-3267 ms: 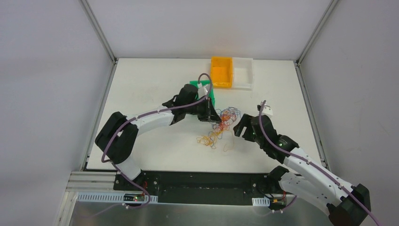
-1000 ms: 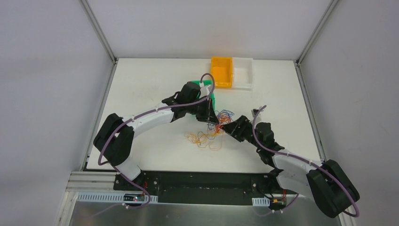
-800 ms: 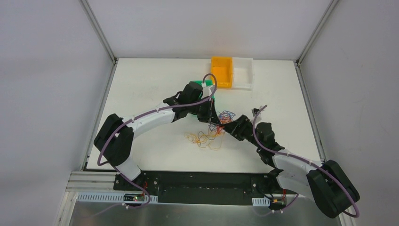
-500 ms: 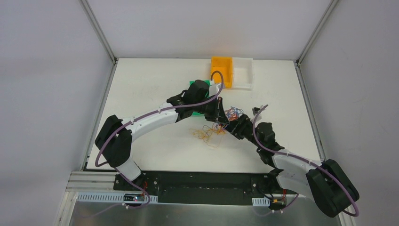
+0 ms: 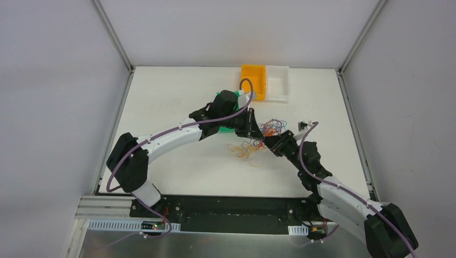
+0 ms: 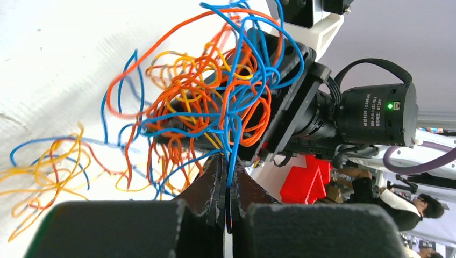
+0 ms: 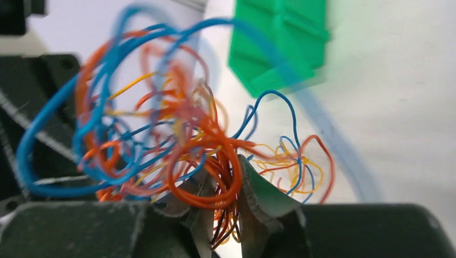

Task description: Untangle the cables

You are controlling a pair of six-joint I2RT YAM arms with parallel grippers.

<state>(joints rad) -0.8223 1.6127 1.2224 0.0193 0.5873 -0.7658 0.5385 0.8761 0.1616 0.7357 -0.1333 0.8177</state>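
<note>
The cables [image 5: 267, 129] are a tangle of thin orange, blue, red and yellow strands hanging between my two grippers at mid-table, with loose loops trailing onto the table [image 5: 246, 150]. My left gripper [image 5: 253, 127] is shut on blue strands [image 6: 232, 134]; its jaws [image 6: 226, 180] meet with the wire pinched between them. My right gripper [image 5: 268, 141] faces it from the right. Its jaws [image 7: 226, 183] are pressed on a bundle of orange strands [image 7: 215, 164]. The tangle hides part of the right gripper's body [image 6: 301, 102] in the left wrist view.
A green bin [image 5: 226, 129] lies partly under the left arm and shows again as the green bin [image 7: 279, 43] behind the tangle. An orange bin [image 5: 253, 81] and a white bin [image 5: 277, 83] stand at the table's back edge.
The right jaws have closed on the orange strands. Both grippers rose, the left moving slightly right and the right moving left and back, pulling part of the tangle off the table; the right arm has stretched out.
</note>
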